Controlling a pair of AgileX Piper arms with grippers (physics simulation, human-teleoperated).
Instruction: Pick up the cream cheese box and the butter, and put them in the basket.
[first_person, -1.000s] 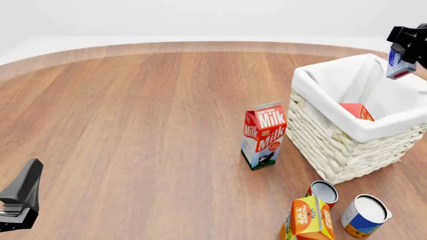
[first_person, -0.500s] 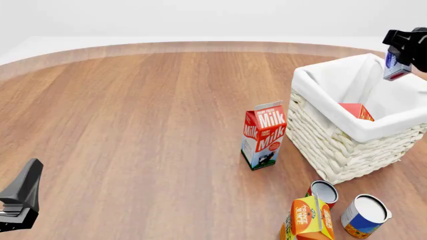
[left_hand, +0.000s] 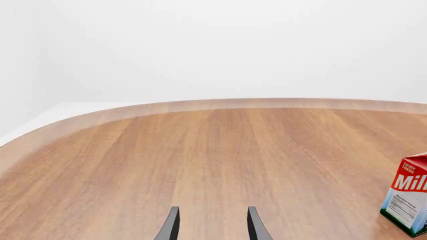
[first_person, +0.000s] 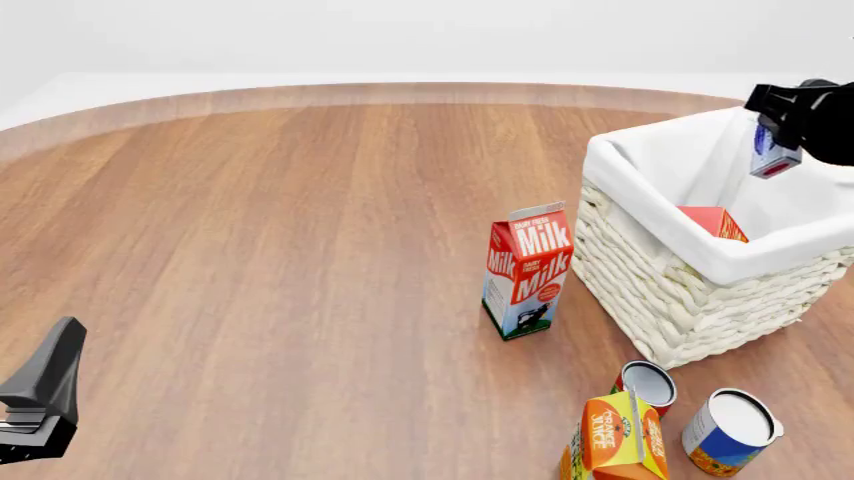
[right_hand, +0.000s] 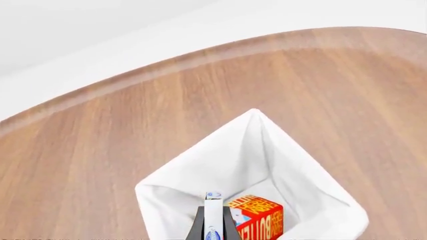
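Note:
The basket (first_person: 667, 290) stands at the right of the table, woven and cream-white with a white liner. The butter (first_person: 714, 222) lies inside it, and its red box with yellow lettering also shows in the right wrist view (right_hand: 259, 224). My right gripper (first_person: 771, 150) hangs above the basket's far side, shut on the cream cheese box (first_person: 773, 152), a small white box with blue markings (right_hand: 213, 220). My left gripper (first_person: 34, 400) rests low at the near left; its two fingers (left_hand: 170, 226) stand apart with nothing between them.
A red and white milk carton (first_person: 529, 270) stands just left of the basket. Two open cans (first_person: 646, 385) (first_person: 729, 430) and an orange juice carton (first_person: 617, 438) crowd the near right corner.
My right gripper has carried the cream cheese box leftward and slightly down, from beyond the basket's far right rim to over its interior. The left arm has stayed still.

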